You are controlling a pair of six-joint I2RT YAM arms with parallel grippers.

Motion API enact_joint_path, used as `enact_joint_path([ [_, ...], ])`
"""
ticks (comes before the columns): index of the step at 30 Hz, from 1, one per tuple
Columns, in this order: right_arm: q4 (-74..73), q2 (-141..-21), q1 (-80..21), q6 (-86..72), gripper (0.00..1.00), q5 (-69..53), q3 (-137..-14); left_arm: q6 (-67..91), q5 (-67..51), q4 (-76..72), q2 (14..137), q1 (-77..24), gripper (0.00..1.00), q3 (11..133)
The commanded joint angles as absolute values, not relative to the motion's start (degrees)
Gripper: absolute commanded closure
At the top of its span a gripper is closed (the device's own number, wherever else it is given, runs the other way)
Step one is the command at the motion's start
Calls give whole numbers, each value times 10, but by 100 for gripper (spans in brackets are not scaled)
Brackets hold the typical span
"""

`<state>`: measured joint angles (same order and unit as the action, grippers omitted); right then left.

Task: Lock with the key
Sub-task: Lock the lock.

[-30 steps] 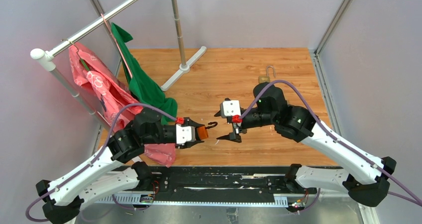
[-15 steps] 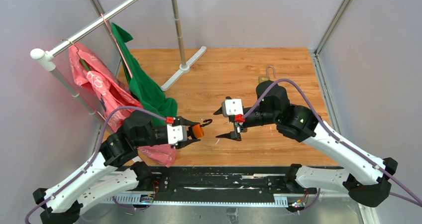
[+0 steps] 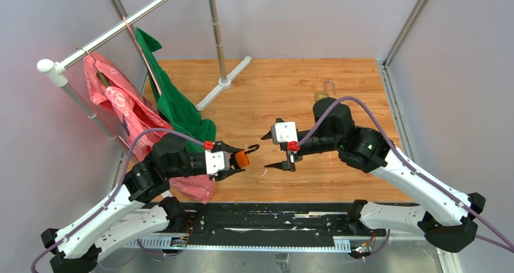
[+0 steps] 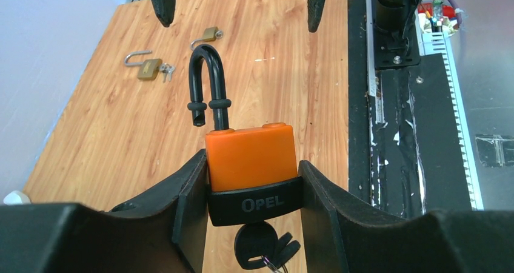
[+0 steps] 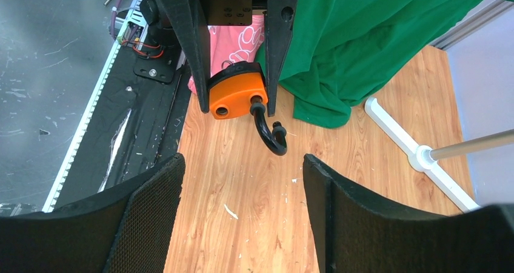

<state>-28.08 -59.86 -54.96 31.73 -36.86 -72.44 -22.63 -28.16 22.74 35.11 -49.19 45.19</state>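
Observation:
An orange padlock (image 4: 250,155) with a black base marked OPEL is clamped between the fingers of my left gripper (image 4: 253,176), held above the wooden table. Its black shackle (image 4: 206,79) stands open, with one leg out of the body. A black-headed key (image 4: 262,249) sits in the lock's underside, with more keys on its ring. In the top view the padlock (image 3: 242,158) points at my right gripper (image 3: 270,152), which is open and a short gap away. In the right wrist view the padlock (image 5: 235,94) and its shackle (image 5: 271,134) lie just beyond my right gripper (image 5: 242,164).
Two brass padlocks (image 4: 148,68) (image 4: 210,34) lie on the table behind the right arm; one brass padlock (image 3: 324,94) shows from above. A clothes rack with a pink garment (image 3: 118,100) and a green cloth (image 3: 176,106) stands at the left, its white foot (image 3: 225,80) on the table.
My left gripper has drawn slightly back to the left with the padlock. The right gripper has shifted a little and stays open.

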Motion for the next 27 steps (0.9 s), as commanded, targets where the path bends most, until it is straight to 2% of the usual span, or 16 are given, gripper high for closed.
enact_joint_path([
  [1,-292,-604,-547,335,28,-376,-740,-224,-288,189,339,-487,100,451],
  [12,-256,-625,-547,317,40,-389,-750,-218,-293,180,338,-487,100,449],
  [16,-233,-640,-547,307,50,-386,-750,-217,-294,181,339,-487,100,449],
  [21,-230,-644,-547,290,75,-389,-751,-217,-285,183,338,-487,100,449],
  [25,-234,-638,-547,258,85,-363,-736,-214,-255,170,338,-487,100,449],
  [27,-231,-637,-547,227,95,-347,-733,-222,-236,165,339,-487,100,448],
])
